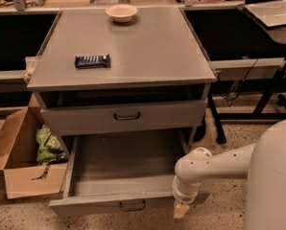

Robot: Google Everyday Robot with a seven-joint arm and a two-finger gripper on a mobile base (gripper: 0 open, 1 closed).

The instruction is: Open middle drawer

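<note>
The middle drawer [124, 164] is the wide grey drawer below the upper one, and it stands pulled far out, with its inside bare. Its small dark loop handle [132, 205] is on the front panel near the bottom of the view. My gripper [181, 210] hangs down from the white wrist [188, 176], just in front of the right end of that drawer front and to the right of the handle. It holds nothing that I can see. The upper grey drawer [85, 120] sits only slightly out. Any drawer beneath the open one is hidden.
A cream bowl [121, 12] and a blue snack bar [92, 60] lie on the cabinet top. An open cardboard box [18, 176] with a green bag [48, 145] stands left of the cabinet. Black desk legs [272, 95] stand to the right. My white arm [272, 176] fills the lower right.
</note>
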